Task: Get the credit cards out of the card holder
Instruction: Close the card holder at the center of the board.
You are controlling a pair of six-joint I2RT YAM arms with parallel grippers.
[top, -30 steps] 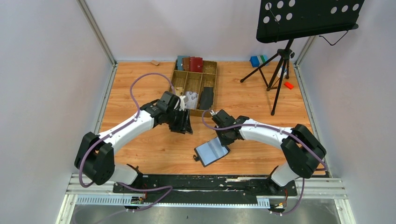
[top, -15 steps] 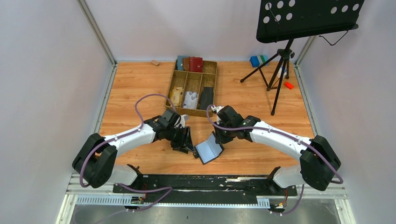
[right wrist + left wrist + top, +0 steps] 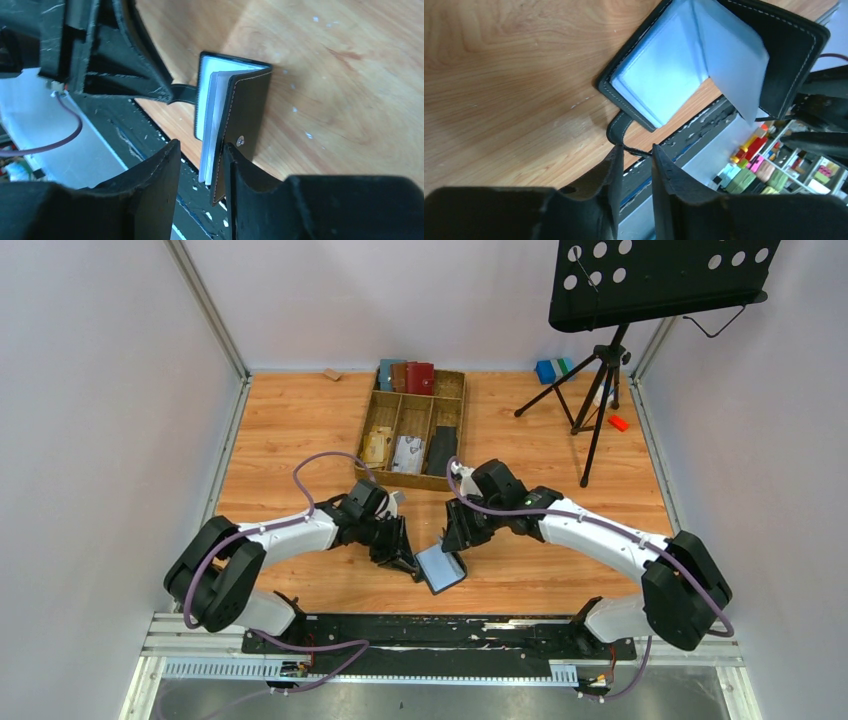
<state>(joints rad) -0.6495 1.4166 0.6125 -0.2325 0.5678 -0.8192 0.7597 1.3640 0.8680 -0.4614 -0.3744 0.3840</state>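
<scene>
— Where's the card holder [image 3: 441, 566]?
— On the counter [image 3: 300, 420], half open, its cover's edge between the right jaws, which stand apart.
— Left jaws?
— Narrowly apart at its closure tab [image 3: 616, 131]; can't tell if they pinch it.

A small black stitched folding card holder [image 3: 441, 567] is laid half open on the wooden table [image 3: 300, 410]. One cover is flat and the other raised steeply, with pale grey-blue sleeve pages [image 3: 659, 75] fanned between. Its closure tab [image 3: 616, 131] is pointed toward 9 o'clock. A whitish rectangular card holder or wallet is seen in the compartmented wooden tray [image 3: 463, 430], toward 12 o'clock.
</scene>
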